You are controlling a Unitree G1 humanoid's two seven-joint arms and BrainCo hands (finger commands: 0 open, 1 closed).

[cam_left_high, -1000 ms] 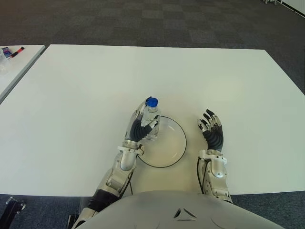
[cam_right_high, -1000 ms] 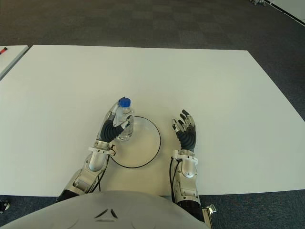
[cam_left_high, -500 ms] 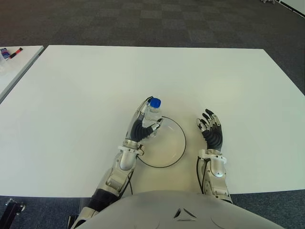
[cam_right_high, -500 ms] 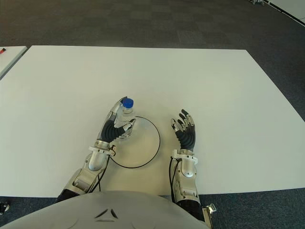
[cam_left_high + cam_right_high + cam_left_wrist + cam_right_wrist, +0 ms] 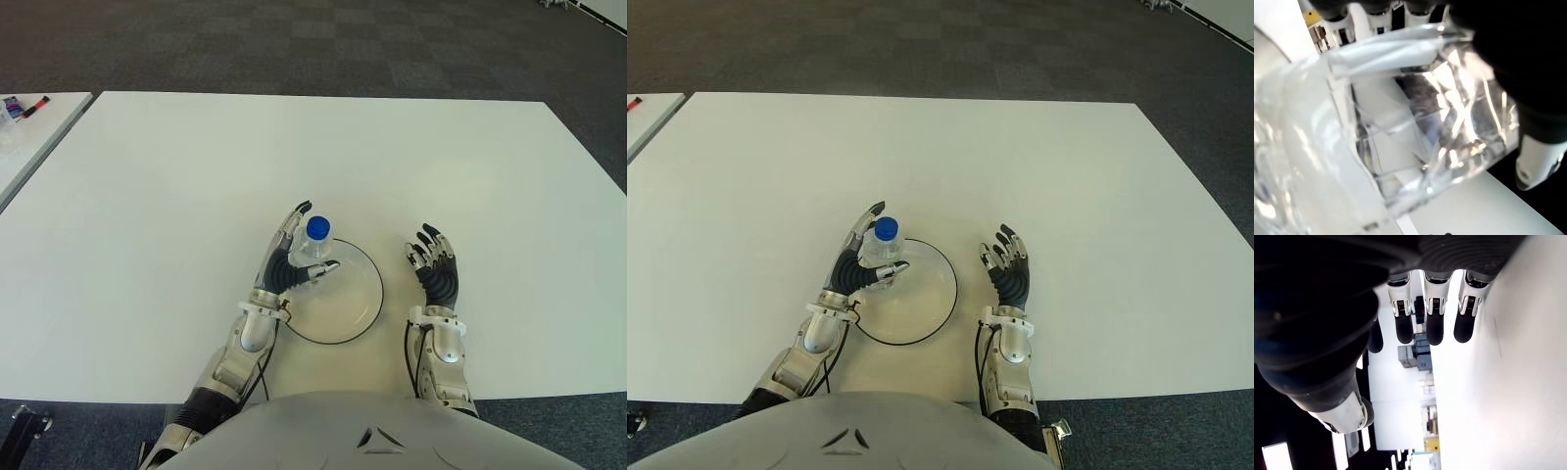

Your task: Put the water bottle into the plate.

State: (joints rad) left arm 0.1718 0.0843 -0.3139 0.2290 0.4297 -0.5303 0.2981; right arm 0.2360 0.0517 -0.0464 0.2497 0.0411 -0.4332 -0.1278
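Two hands show near the tabletop's (image 5: 147, 196) front edge: right hand (image 5: 436, 266) spread, holding nothing beside the plate (image 5: 358, 318); left hand (image 5: 292, 257) loosely opened around the upright water bottle (image 5: 313, 247) on the plate's far-left rim.

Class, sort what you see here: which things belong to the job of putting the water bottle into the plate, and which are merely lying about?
Belong to the job:
- water bottle, upright in the plate
- plate
- left hand, fingers opened around the bottle
- table

Lying about:
- right hand, idle, right of the plate
- markers on the side table
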